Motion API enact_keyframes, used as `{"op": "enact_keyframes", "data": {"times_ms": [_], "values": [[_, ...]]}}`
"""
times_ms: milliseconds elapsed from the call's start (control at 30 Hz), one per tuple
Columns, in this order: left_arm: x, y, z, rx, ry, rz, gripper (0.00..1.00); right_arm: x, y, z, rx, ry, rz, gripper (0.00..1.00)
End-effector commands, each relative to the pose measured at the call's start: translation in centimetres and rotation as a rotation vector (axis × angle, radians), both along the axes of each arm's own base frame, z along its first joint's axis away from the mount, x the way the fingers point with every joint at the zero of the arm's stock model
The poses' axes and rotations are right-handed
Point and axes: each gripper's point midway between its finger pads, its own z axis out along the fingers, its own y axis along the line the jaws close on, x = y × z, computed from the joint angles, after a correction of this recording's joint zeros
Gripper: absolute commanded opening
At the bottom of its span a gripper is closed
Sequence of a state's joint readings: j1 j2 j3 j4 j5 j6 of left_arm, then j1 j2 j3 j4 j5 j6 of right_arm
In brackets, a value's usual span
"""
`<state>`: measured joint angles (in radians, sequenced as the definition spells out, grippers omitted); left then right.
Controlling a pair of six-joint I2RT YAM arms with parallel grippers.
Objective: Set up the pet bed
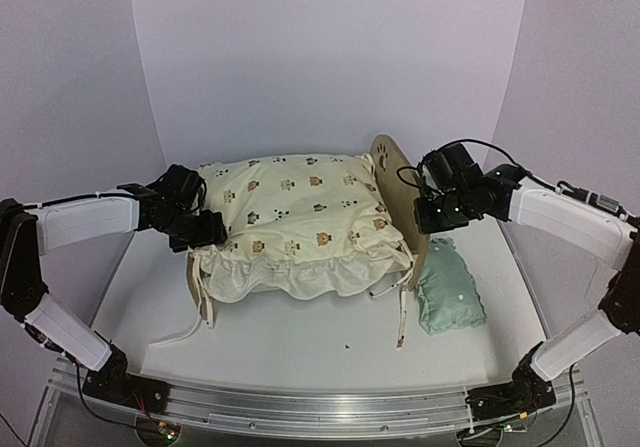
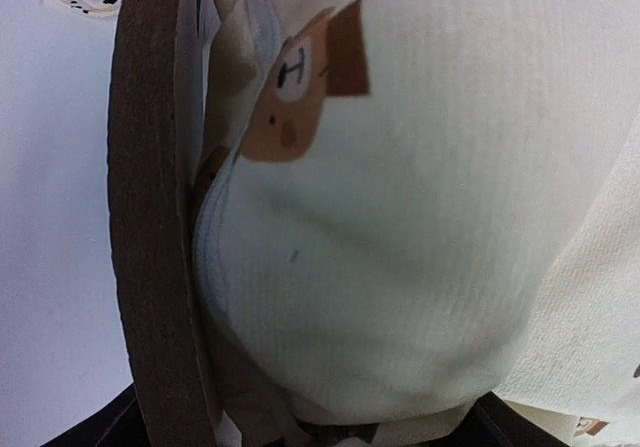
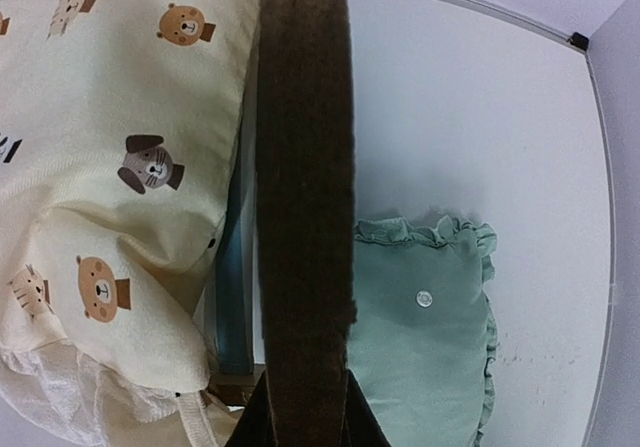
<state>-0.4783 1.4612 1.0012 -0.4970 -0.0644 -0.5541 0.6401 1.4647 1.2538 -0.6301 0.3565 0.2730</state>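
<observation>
Starting nearest, table: we see its pale top (image 1: 300,367) with both arm bases along the 6 o'clock edge.
Tie: a white cushion tie (image 1: 178,337) trails over the table at 7 o'clock of the bed.
Mint pillow: it (image 1: 448,292) lies flat at 4 o'clock of the bed, just beside the headboard's foot. The top and right wrist views show us its frilled edge and the small white button (image 3: 424,298) at its middle.
Pet bed: the pet bed (image 1: 200,297) stands mid-table, running from 9 to 3 o'clock, with the headboard (image 1: 386,172) upright at the 3 o'clock end.
Cushion: the cream bear-print cushion (image 1: 300,217) lies on the frame and hides the rails from above, its frill hanging over the near side. The right wrist view alone shows a blue strip of the base (image 3: 235,297) under it.
Left gripper: the left gripper (image 1: 205,229) is at the 9 o'clock end. Its wrist view shows wide-spread jaws, with the cushion's end bulging between them beside the footboard (image 2: 150,217). We cannot tell whether they squeeze it.
Right gripper: the right gripper (image 1: 432,215) is at the 3 o'clock end. From above we see only its contact with the headboard. Its wrist view shows the jaws clenched on the headboard's top edge.
Paw-print cutout: only the top view shows it (image 1: 382,150), at the headboard's far end.
</observation>
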Motion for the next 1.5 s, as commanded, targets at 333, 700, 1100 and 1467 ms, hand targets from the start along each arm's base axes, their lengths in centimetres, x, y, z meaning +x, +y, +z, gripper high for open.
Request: {"op": "enact_keyframes", "data": {"times_ms": [333,700,1100,1467], "values": [[-0.2,-3.8,1.6,-0.087,-0.006,-0.148,0.85,-3.6,-4.9,3.1,-0.067,-0.034,-0.101,0.67],[-0.8,-2.3,4.8,-0.064,-0.066,-0.119,0.99,-1.0,-4.1,13.6,-0.047,-0.221,-0.085,0.98],[-2.8,2.2,9.5,-0.027,-0.195,0.044,0.99,-6.1,19.3,16.6,0.259,-0.146,0.641,0.93],[-4.5,3.4,10.1,-0.058,-0.211,0.082,0.98,-8.1,32.1,9.6,0.366,-0.078,0.865,0.81]]}}
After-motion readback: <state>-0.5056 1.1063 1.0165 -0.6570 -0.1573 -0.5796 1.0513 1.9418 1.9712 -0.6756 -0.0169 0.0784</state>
